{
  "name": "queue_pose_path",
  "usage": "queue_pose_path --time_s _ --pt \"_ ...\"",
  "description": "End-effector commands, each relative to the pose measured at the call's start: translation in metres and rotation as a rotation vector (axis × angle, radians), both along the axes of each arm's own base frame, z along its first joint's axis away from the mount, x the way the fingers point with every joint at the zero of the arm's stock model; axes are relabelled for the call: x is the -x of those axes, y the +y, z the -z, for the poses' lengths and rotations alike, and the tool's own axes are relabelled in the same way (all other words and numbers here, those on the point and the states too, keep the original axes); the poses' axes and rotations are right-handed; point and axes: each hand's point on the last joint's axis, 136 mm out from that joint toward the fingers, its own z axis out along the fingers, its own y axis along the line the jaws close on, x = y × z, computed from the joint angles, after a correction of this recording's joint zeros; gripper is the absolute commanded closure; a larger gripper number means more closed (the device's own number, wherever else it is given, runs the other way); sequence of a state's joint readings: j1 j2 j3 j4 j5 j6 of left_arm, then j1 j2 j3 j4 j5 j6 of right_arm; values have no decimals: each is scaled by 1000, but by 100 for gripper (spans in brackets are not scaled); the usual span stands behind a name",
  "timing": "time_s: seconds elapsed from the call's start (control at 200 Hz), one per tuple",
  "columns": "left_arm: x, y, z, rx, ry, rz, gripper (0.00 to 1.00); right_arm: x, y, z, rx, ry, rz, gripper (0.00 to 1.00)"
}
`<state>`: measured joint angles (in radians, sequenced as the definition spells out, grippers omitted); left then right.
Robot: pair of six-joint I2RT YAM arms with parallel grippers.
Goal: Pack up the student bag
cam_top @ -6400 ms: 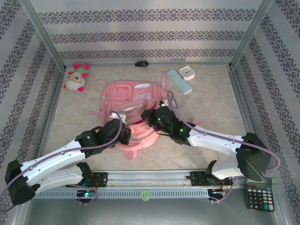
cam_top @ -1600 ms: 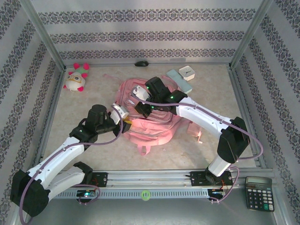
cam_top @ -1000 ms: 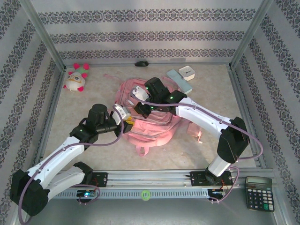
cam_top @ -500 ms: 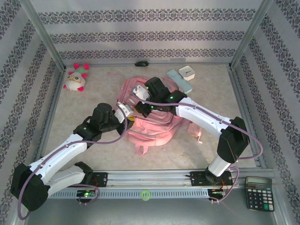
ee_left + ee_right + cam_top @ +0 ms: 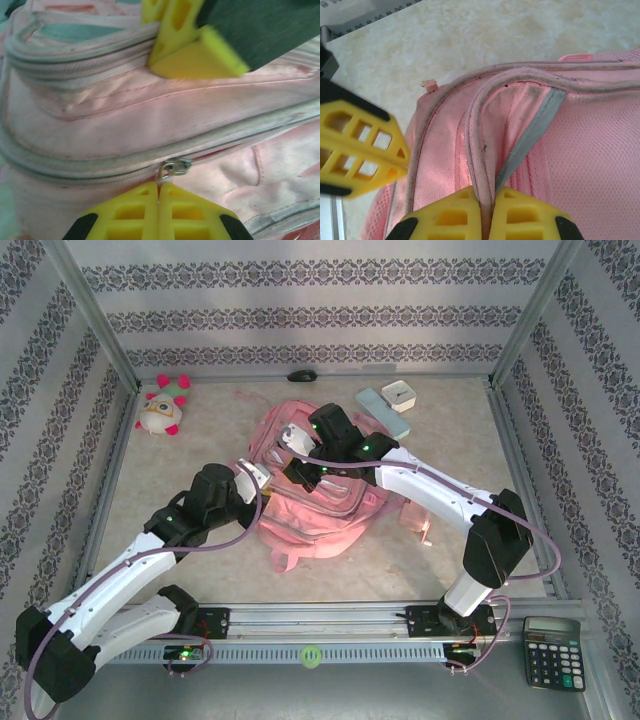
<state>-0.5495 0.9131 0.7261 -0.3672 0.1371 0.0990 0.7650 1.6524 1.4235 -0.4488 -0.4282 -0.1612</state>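
Two-arm grip on the student bag [image 5: 325,510], centre of the top view.
Pinched the zipper pull [image 5: 174,167] between the pressed-together tips of the left gripper [image 5: 159,194], low in its wrist view; clamped the piped rim [image 5: 479,150] in the right gripper [image 5: 487,199]. With the zip track [image 5: 100,172] running left-right across the left tips, probably called for a sideways draw.

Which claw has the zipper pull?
The left claw, shut on the metal zipper pull of the student bag; the right claw pinches the bag's piped edge instead.
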Motion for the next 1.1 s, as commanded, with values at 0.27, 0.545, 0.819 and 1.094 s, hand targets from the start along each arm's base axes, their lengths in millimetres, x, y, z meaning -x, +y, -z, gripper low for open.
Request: queue_pose_path --time_s 0.27,0.545,0.819,1.094 --pt "-9 27 -1 -98 27 -89 100 35 -6 -55 -153 -59 -196 100" --pt "25 -19 -25 255 200 -14 65 -3 -5 -55 -148 29 71 100" --pt "42 -2 -26 179 202 -147 60 -10 10 -52 -179 156 173 100" --pt "26 -3 -19 48 131 -189 52 -5 24 -55 -190 190 146 100"
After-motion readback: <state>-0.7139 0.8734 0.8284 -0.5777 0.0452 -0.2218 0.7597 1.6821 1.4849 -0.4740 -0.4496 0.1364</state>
